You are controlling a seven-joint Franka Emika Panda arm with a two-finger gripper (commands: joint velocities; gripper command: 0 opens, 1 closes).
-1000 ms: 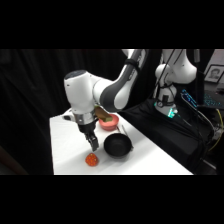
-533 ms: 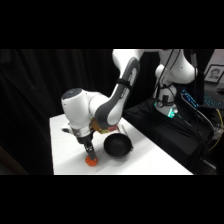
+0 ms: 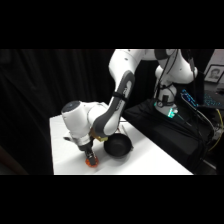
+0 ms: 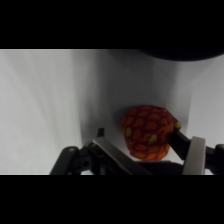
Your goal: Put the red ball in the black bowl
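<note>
**Ball within reach, bowl still waiting**

My tool [image 3: 90, 152] is down at the table [image 3: 62, 150], low over the ball [image 3: 91, 161], near the table's front edge. From the wrist, the ball [image 4: 148, 132] sits between my fingers [image 4: 197, 155], one black fingertip close against its right flank and the dark linkage rising on its left. The fingers stand spread to either side of it; whether they already press on it I cannot tell, and the ball looks to rest on the table. The bowl [image 3: 118, 146] lies just beside the ball, toward the table's middle, partly behind my arm; its dark rim [image 4: 180, 54] shows at the top of the wrist view. What can be seen of it holds nothing.

By my reckoning the task is at its early half: the approach is done, the grasp is at hand or just forming. Left to do are the squeeze, the lift clear of the table, the short carry across to the bowl and the release over it.
</note>
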